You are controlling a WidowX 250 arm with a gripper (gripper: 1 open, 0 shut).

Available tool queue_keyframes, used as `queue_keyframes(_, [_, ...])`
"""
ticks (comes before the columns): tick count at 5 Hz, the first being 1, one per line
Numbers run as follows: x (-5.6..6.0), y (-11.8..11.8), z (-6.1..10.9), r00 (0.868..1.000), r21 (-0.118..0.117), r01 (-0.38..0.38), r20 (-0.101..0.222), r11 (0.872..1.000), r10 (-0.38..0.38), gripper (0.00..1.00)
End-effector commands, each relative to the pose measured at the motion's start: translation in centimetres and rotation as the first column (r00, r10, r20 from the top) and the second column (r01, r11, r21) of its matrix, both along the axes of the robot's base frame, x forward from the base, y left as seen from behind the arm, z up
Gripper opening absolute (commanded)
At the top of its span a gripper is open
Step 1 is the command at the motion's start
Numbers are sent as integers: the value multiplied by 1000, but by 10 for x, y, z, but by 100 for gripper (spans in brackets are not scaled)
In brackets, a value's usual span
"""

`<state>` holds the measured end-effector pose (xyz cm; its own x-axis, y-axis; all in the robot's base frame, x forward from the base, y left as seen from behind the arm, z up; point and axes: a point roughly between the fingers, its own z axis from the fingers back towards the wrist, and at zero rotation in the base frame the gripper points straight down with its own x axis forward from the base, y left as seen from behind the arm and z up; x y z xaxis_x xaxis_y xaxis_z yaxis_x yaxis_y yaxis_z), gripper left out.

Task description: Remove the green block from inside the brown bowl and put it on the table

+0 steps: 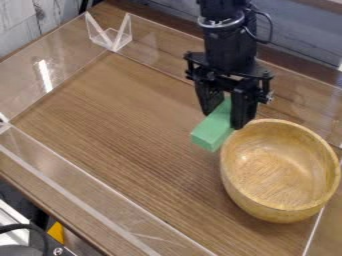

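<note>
The green block (210,133) hangs tilted just above the table (120,120), a little left of the brown bowl (279,168). My gripper (225,120) points almost straight down and is shut on the block's upper end, its black fingers (242,108) straddling it. The block's lower corner is close to the tabletop; I cannot tell if it touches. The bowl sits upright at the right, its tan inside holding nothing. The black arm rises behind the gripper toward the top of the view.
Low clear acrylic walls (80,190) run along the table's near and left edges. A clear acrylic stand (107,32) sits at the back left. Open wood-grain tabletop stretches left of the gripper.
</note>
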<state>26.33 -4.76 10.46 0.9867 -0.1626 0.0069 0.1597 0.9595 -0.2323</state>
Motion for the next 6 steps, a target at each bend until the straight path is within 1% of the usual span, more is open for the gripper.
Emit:
queue_keyframes(1, [8,4,8,999,-7,-9,46,1000,9,0])
queue_keyframes(6, [14,5,0,998,-15,-13,62,1000,14,0])
